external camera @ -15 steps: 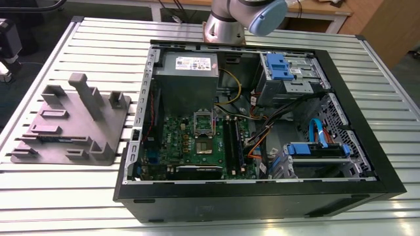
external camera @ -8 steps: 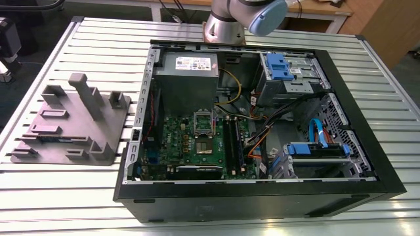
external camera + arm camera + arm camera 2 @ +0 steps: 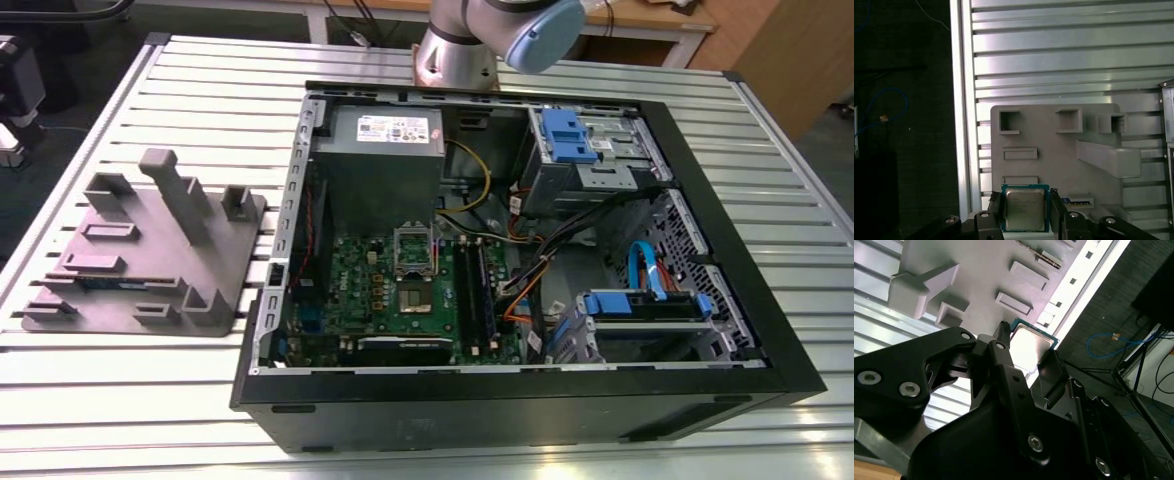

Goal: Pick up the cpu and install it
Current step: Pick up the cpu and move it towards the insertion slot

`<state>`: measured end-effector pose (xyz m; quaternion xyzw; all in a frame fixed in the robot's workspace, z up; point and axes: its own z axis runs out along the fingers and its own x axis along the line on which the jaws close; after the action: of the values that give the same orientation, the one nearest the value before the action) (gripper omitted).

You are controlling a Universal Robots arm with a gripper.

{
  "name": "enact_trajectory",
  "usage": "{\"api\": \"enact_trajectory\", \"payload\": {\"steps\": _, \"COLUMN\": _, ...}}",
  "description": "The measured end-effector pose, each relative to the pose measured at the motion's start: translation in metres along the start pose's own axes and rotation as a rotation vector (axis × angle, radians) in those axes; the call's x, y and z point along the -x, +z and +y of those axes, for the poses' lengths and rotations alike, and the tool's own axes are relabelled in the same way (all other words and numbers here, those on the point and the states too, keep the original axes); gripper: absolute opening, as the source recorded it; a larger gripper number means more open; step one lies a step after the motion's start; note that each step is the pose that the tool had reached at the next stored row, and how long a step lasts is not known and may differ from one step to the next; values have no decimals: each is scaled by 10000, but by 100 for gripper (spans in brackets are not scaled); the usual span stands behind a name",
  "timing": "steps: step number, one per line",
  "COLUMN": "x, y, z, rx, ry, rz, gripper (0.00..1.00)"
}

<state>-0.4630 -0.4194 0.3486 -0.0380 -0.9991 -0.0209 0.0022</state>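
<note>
In both wrist views the cpu (image 3: pixel 1025 209) (image 3: pixel 1030 344), a small square chip with a silver top and green edge, sits between the black fingers (image 3: pixel 995 210) of my gripper (image 3: pixel 1025 200) (image 3: pixel 1028 341). The gripper is shut on it, one finger on each side. The chip hangs well above the grey plastic tray (image 3: pixel 1054 155) (image 3: pixel 979 275), near that tray's edge. In the exterior view the tray (image 3: pixel 240 255) lies at the left of the open computer case (image 3: pixel 534 400). Inside the case, the motherboard's cpu socket (image 3: pixel 414 262) stands with its frame raised.
The slatted metal table (image 3: pixel 120 400) carries both tray and case. The tray has one tall upright post (image 3: pixel 180 195). Cables (image 3: pixel 534 270), blue drive bays (image 3: pixel 574 135) and a grey power supply (image 3: pixel 387 135) crowd the case. The arm's base (image 3: pixel 461 55) stands behind the case.
</note>
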Motion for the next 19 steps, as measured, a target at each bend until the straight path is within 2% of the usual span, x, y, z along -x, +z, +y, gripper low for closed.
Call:
{"api": "enact_trajectory", "payload": {"steps": 6, "x": 56, "y": 0, "z": 5, "rx": -1, "ry": 1, "rz": 0, "gripper": 47}}
{"api": "enact_trajectory", "payload": {"steps": 19, "x": 223, "y": 0, "z": 17, "rx": 0, "ry": 0, "rz": -1, "gripper": 47}}
